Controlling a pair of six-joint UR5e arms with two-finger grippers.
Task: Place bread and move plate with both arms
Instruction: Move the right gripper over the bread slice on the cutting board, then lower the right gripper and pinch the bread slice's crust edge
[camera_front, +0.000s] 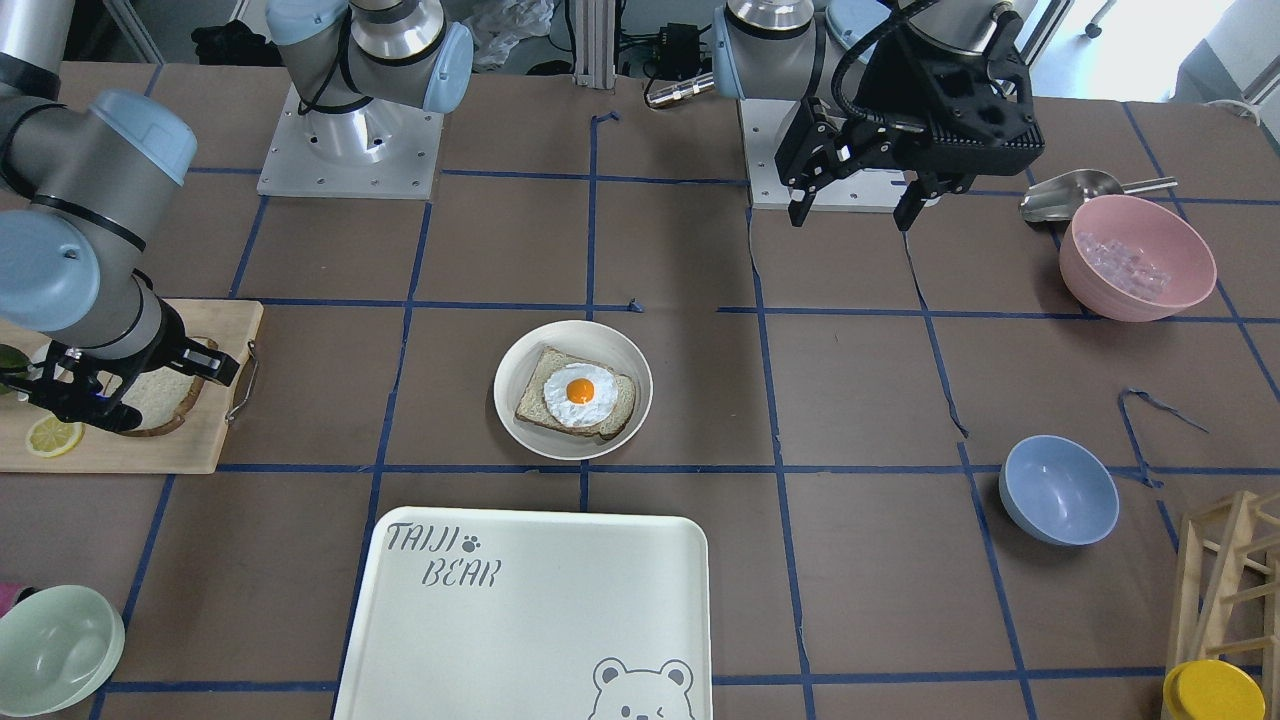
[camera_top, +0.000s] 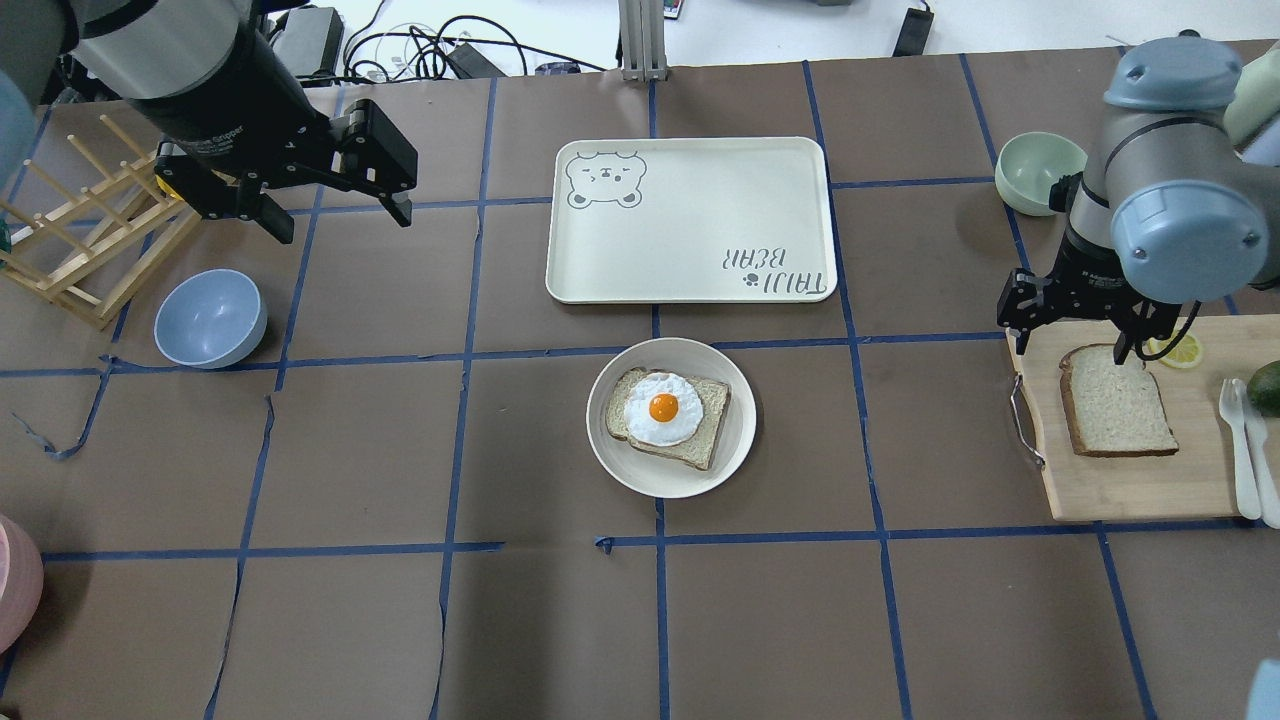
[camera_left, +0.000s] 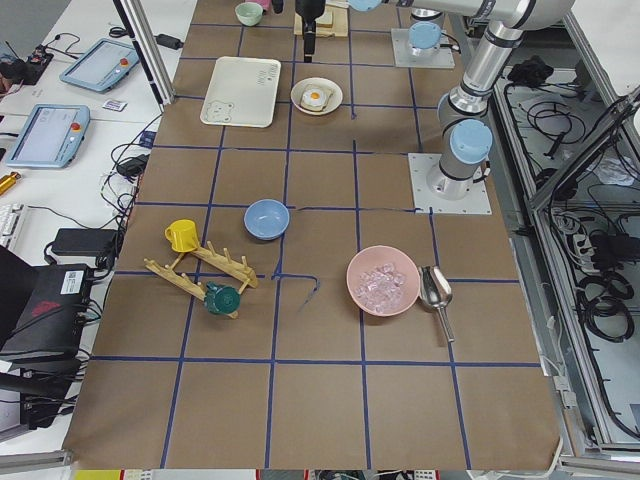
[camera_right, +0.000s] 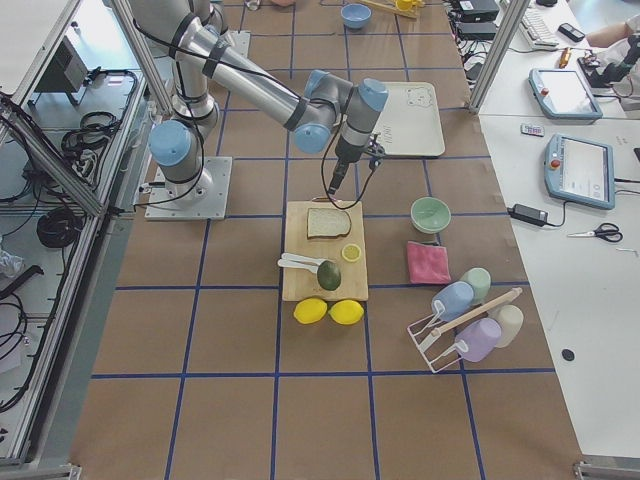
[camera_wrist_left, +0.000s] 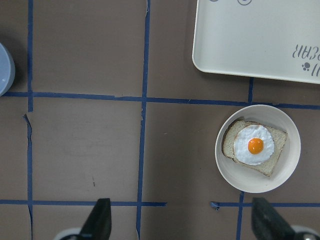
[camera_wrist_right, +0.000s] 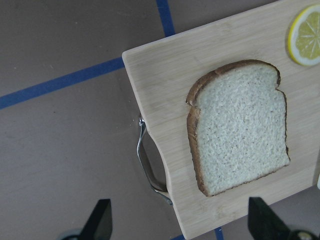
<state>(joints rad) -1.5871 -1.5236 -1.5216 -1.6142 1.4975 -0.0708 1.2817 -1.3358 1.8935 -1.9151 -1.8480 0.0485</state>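
Observation:
The plain bread (camera_top: 1118, 400) lies flat on a wooden cutting board at the table's right end; it also shows in the right wrist view (camera_wrist_right: 240, 127). My right gripper (camera_top: 1068, 345) hovers open and empty above the bread's far edge, its fingers pointing down towards the slice. The round off-white plate (camera_top: 670, 482) sits mid-table and holds an egg-topped slice (camera_top: 667, 415). My left gripper (camera_top: 340, 218) hangs open and empty high over the table's far left, well away from the plate (camera_wrist_left: 250, 182).
The bear-printed tray (camera_top: 690, 220) lies just beyond the plate. The cutting board (camera_top: 1130, 490) also carries a lemon slice (camera_top: 1175, 350), white cutlery (camera_top: 1240, 440) and an avocado (camera_top: 1265, 385). A blue bowl (camera_top: 210, 318), a wooden rack (camera_top: 80, 240) and a green bowl (camera_top: 1035, 172) stand around.

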